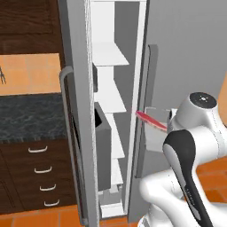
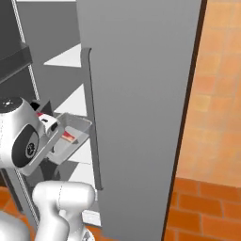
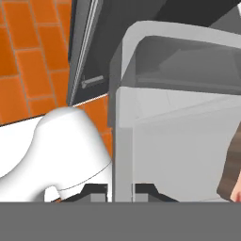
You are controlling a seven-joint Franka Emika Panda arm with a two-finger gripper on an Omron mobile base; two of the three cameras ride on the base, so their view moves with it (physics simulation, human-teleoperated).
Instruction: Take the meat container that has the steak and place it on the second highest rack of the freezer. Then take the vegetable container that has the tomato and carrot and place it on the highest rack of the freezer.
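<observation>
The freezer [image 1: 84, 111] stands with its door ajar, its white shelves [image 1: 108, 55] seen through the gap, and everything here is placed against it. The meat container [image 2: 70, 136], a clear tub, hangs in front of the freezer's shelves, level with its middle racks and just beside the handle of the closed right-hand door [image 2: 136, 108]; which rack it lines up with cannot be told. The steak [image 1: 150, 119] lies inside as a pink-red slab, half hidden by the arm in the left base view and cut off at the right edge of the hand view. The fingers [image 3: 96, 190] are pinched narrow on the container's near wall, one each side of it, their tips largely hidden below the frame. The freezer's lower shelves are visible in the left base view.
</observation>
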